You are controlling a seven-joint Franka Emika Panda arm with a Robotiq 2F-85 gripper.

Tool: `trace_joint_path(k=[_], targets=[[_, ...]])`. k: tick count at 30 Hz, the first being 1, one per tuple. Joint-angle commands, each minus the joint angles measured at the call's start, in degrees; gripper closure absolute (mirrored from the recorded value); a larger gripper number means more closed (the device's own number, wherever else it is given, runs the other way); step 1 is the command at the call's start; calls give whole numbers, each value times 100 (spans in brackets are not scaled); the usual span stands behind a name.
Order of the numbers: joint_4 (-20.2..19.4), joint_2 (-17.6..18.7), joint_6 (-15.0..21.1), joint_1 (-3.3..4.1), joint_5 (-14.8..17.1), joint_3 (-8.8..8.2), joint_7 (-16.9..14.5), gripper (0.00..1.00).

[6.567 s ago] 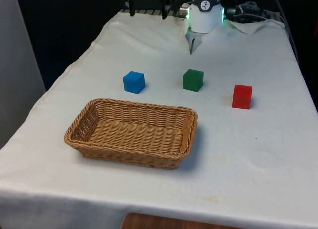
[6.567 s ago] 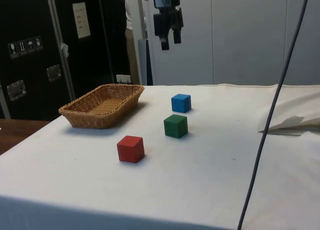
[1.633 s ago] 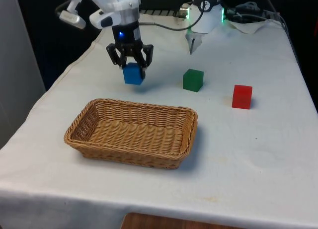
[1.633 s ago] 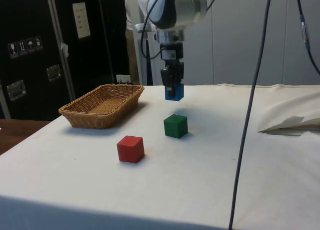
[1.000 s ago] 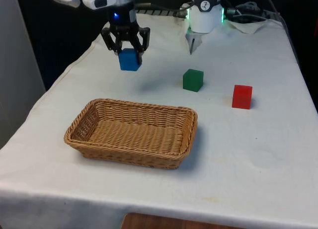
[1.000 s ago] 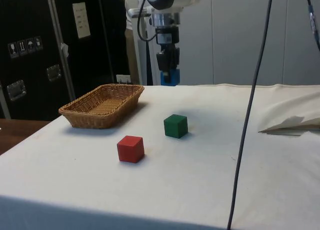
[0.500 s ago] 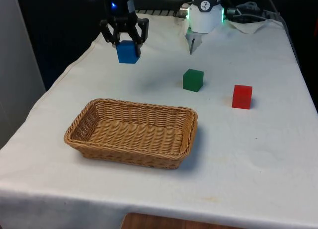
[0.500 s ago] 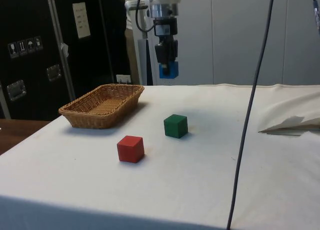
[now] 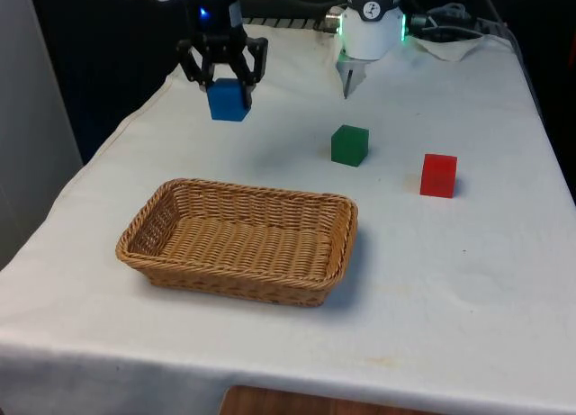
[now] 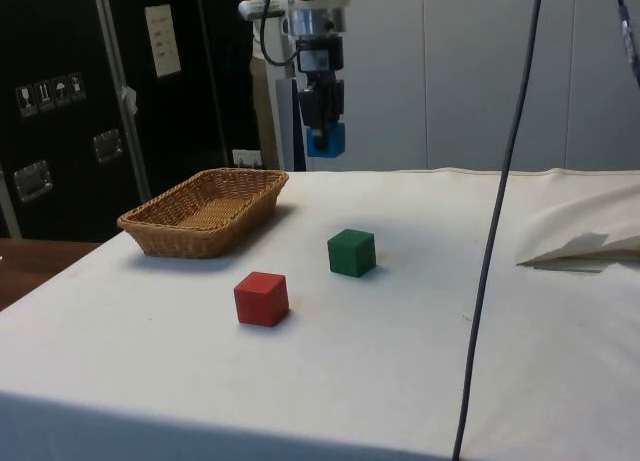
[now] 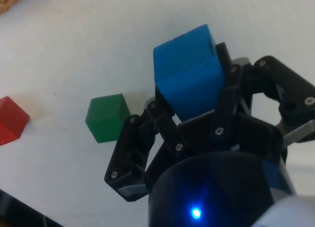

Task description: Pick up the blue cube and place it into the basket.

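My gripper [image 9: 225, 86] is shut on the blue cube [image 9: 229, 100], which hangs well above the white cloth beyond the basket's far side. From the side, the gripper [image 10: 322, 126] holds the blue cube [image 10: 326, 139] high over the table, a little past the basket's far end. The wrist view has the blue cube [image 11: 188, 77] clamped between the black fingers [image 11: 162, 116]. The wicker basket [image 9: 337, 248] sits near the table's front, towards the front view's left, with nothing in it; from the side the basket [image 10: 175, 233] stands on the left.
A green cube [image 9: 349, 145] and a red cube [image 9: 438, 175] rest on the cloth on the front view's right of the basket. They also show as green cube [image 10: 351, 252] and red cube [image 10: 262, 298]. A crumpled cloth [image 10: 585, 243] lies at the side view's right.
The gripper has carried the blue cube higher and slightly towards the front view's left over the last second. The basket and the other cubes have stayed put.
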Motion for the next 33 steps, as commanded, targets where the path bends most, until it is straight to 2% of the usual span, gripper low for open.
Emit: trace_joint_path(k=[1, 2, 8, 11, 18, 19, 20, 27, 28, 29, 33], targets=[[74, 52, -17, 0, 11, 6, 0, 100], [298, 189, -155, -17, 69, 46, -17, 100], [814, 516, -350, -17, 149, 74, -40, 100], [922, 596, -344, 0, 132, 57, -23, 100], [1570, 1014, -596, -23, 223, 109, -40, 100], [1450, 940, -498, 0, 183, 80, -23, 100], [1644, 1060, -619, -23, 229, 109, -40, 100], [2286, 1478, -814, -29, 281, 109, -40, 100], [2200, 1427, -728, 0, 246, 80, -23, 100], [2366, 1530, -837, -34, 286, 109, -40, 100], [2762, 1782, -945, -40, 327, 115, -40, 100]])
